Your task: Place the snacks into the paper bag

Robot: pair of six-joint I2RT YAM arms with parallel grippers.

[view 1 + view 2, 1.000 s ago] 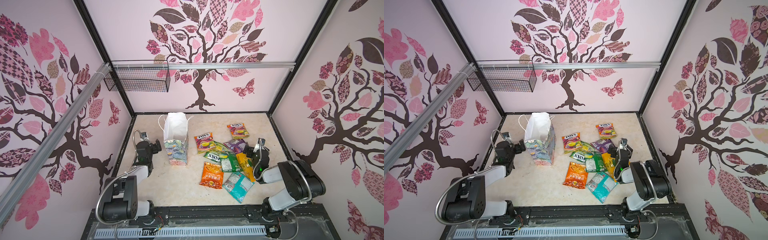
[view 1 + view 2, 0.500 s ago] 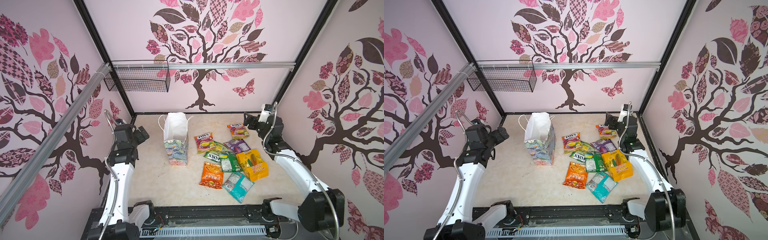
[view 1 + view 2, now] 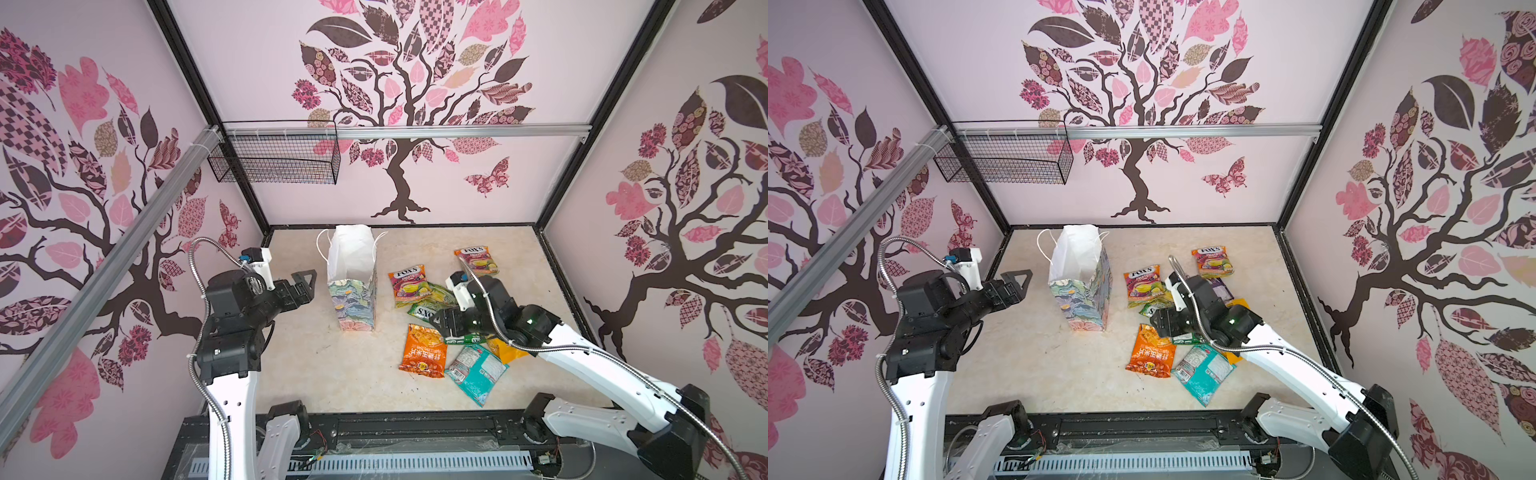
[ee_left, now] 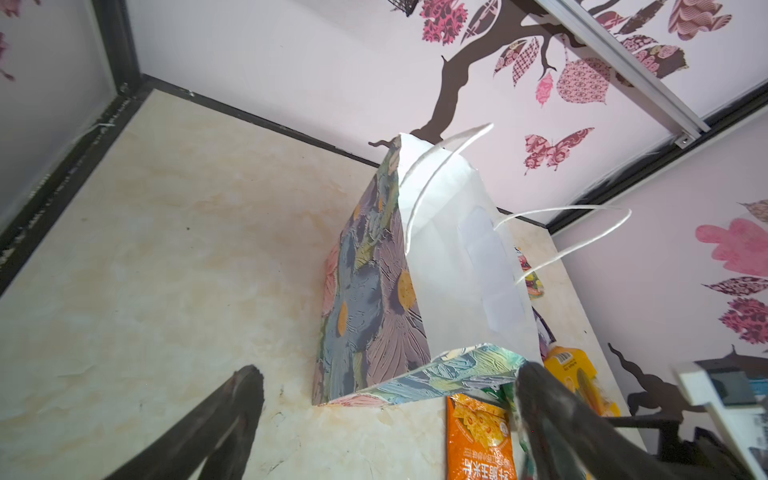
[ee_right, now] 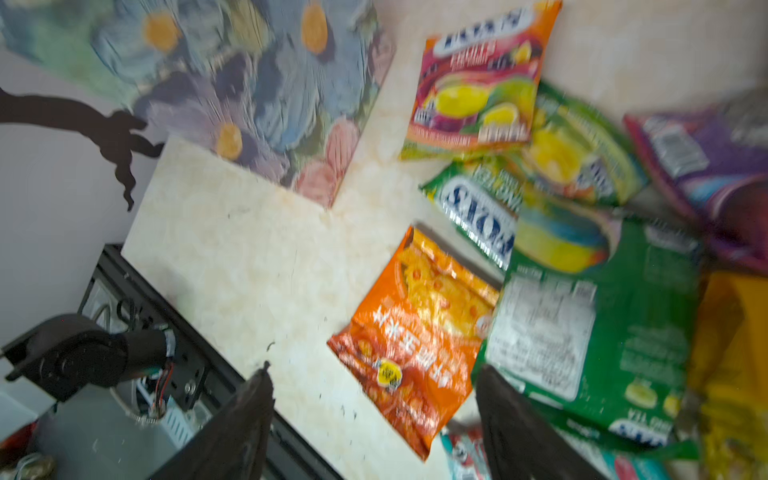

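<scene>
In a top view paper bag (image 3: pixel 353 299) standing upright, snacks (image 3: pixel 409 284) lying beside it on desk (image 3: pixel 332 374), right arm (image 3: pixel 582 353) overhanging several, left wrist view, left gripper (image 4: pixel 388 370) gaping wide, empty, facing paper bag (image 4: pixel 374 291), right wrist view, right gripper (image 5: pixel 374 370) parted, empty, framing orange packet (image 5: pixel 415 332)

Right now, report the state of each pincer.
Left pincer: open, empty, beside the paper bag.
Right pincer: open, holding nothing, over the snacks.
</scene>
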